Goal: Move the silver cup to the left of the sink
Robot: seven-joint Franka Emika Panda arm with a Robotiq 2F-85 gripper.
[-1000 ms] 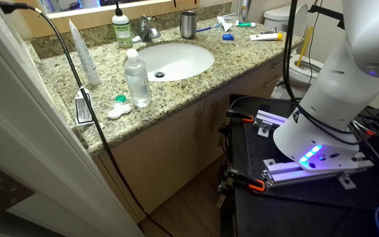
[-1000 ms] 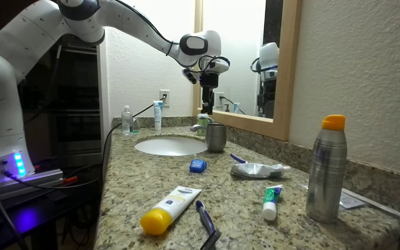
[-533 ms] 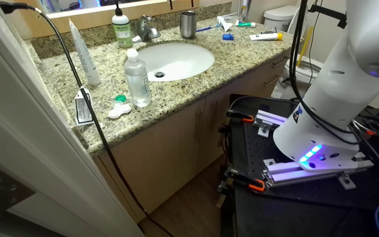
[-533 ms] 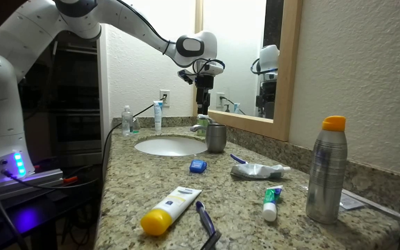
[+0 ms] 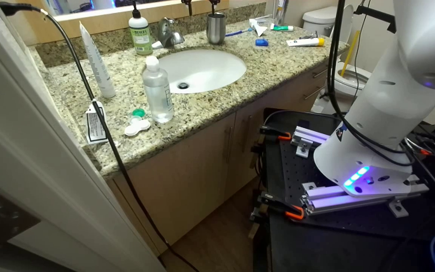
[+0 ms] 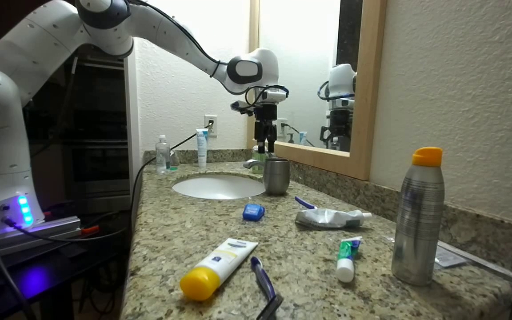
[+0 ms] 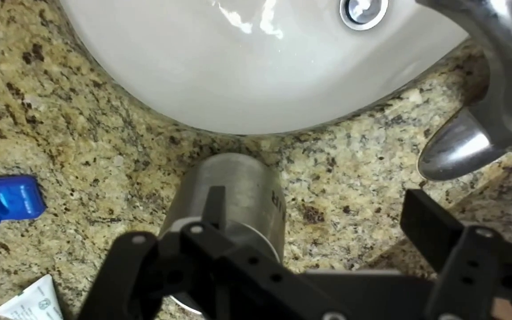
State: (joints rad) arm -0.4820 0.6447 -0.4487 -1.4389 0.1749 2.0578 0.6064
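Wrist view: the hand gapes wide, one finger overlapping the cup, contact unclear.

Around the white sink, the counter is mottled tan, brown and black. Just beside the sink, the tumbler is brushed silver with dark lettering. Well apart from the sink, the spray can is silver with an orange cap. The hand is black.
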